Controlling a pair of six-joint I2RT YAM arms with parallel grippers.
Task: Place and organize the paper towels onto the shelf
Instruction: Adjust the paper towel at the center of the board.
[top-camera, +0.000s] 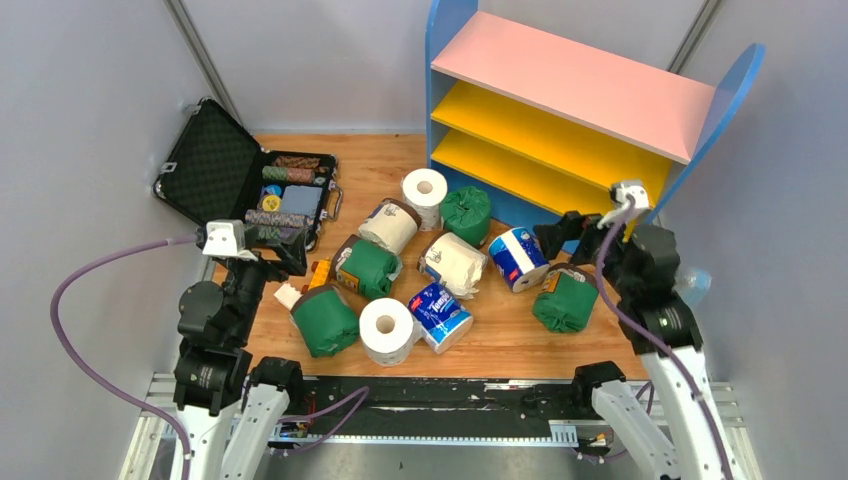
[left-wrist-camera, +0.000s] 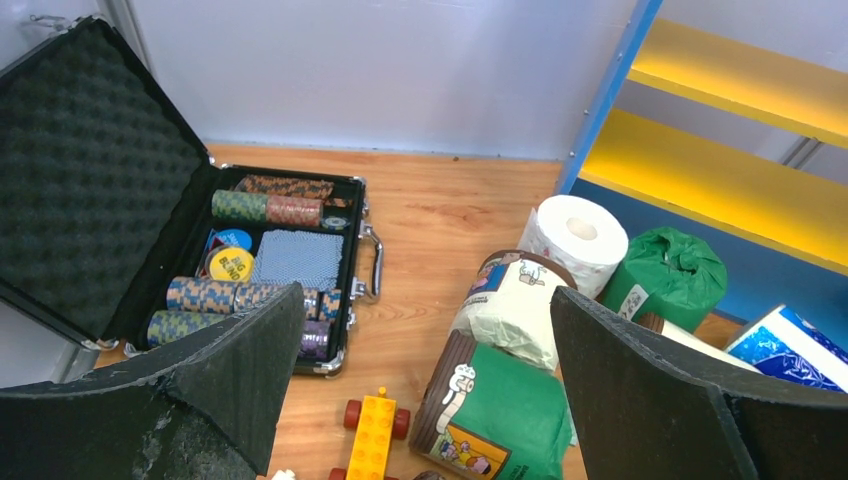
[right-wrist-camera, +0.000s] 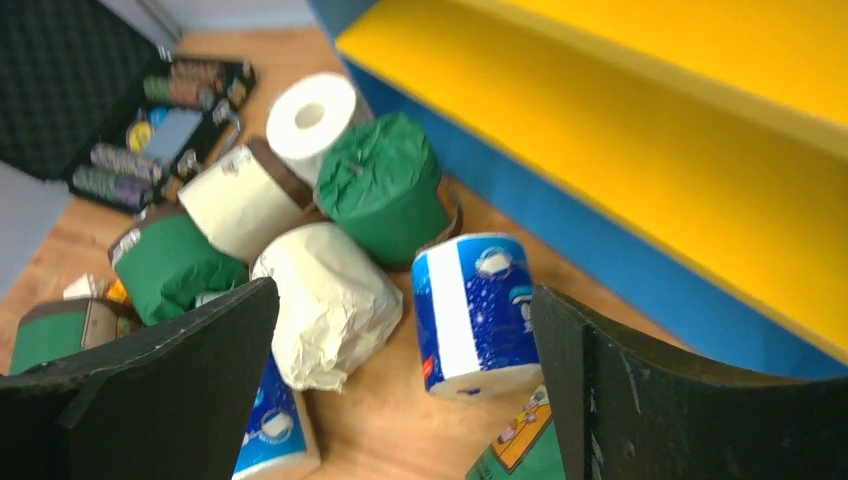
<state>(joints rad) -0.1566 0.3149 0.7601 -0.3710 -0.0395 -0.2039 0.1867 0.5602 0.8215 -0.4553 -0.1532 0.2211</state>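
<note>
Wood table (top-camera: 400, 165), paper towels (top-camera: 388, 328) piled near shelf (top-camera: 580, 80); my L gripper (left-wrist-camera: 428, 293) & R gripper (right-wrist-camera: 405, 288) both spread wide, empty.

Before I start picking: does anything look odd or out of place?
An open case of poker chips sits at the left, and a toy car lies beside the rolls. One cream roll has a crumpled wrapper.

Left hand (left-wrist-camera: 425, 300) and right hand (right-wrist-camera: 405, 295), jaws wide apart, both empty.
</note>
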